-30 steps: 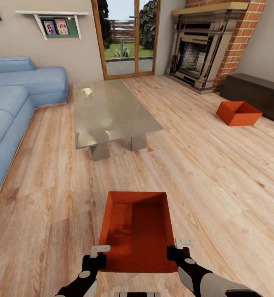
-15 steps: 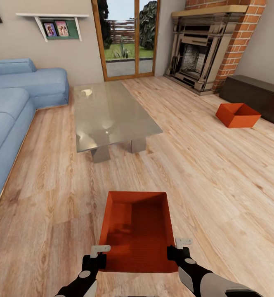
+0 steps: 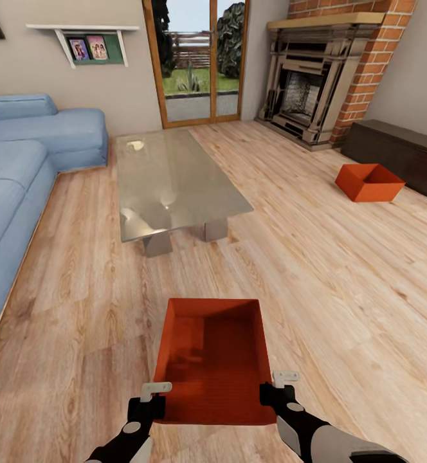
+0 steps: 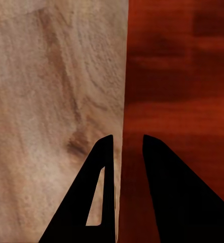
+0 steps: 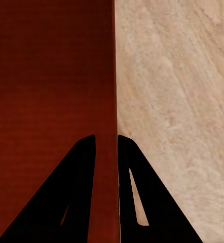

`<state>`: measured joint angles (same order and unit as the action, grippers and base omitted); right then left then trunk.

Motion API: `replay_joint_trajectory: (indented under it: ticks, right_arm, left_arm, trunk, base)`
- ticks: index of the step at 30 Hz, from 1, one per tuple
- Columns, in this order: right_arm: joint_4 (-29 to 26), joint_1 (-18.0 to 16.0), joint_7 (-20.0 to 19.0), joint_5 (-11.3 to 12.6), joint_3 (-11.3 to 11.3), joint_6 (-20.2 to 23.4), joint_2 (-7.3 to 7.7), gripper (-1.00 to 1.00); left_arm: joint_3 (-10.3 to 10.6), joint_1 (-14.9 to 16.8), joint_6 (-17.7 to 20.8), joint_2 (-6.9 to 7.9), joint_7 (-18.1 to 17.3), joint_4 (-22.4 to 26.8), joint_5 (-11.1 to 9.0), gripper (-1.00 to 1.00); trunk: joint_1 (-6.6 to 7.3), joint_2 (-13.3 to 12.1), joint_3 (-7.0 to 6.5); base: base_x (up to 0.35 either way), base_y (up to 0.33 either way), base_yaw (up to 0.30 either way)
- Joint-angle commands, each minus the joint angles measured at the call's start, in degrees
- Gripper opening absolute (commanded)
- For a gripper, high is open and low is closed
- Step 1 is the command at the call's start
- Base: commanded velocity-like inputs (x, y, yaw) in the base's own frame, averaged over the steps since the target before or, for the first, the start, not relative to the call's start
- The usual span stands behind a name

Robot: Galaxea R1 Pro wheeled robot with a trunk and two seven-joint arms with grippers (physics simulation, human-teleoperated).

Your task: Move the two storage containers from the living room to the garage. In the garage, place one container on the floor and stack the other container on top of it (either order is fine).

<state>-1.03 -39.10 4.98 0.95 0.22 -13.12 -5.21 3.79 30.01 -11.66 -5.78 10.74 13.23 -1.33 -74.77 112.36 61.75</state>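
Observation:
An orange-red storage container (image 3: 213,360) hangs just in front of me over the light wood-plank living room floor (image 3: 316,283), with its open top facing up. My left gripper (image 3: 154,395) is shut on its left wall and my right gripper (image 3: 274,386) is shut on its right wall. In the left wrist view, the left gripper (image 4: 127,139) straddles the wall of the container (image 4: 183,76). The right wrist view has the right gripper (image 5: 106,136) clamped over the other wall of the container (image 5: 51,66). The second storage container (image 3: 370,182) rests on the floor at the far right.
A glass coffee table (image 3: 175,180) stands ahead at the centre, and a blue corner sofa (image 3: 20,167) runs along the left. The brick fireplace (image 3: 316,83) and a dark low cabinet (image 3: 400,151) line the far right. A glazed wooden door (image 3: 197,58) is in the back wall.
The whole picture has shifted slightly, so the camera has moved. The room's furniture sits a little differently in view. The held container stays in the same place between both grippers.

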Motion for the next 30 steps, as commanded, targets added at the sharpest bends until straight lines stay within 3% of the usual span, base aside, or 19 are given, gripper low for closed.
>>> replay_joint_trajectory:
  ticks: [1,30]
  right_arm:
    - [0.2,0.0,0.2,0.6,-1.2,-0.2,-0.06,-1.00]
    - [0.4,0.0,0.1,0.4,-1.2,-0.4,0.03,-1.00]
  left_arm:
    - [-0.8,0.1,-0.3,-0.02,1.2,0.0,0.0,-1.00]
    - [-0.8,0.1,-0.3,-0.02,1.2,0.0,0.0,-1.00]
  trunk:
    - [0.23,-0.4,-0.15]
    - [6.60,-12.0,-5.36]
  base:
    - [0.000,0.000,0.000]
    - [0.000,0.000,0.000]
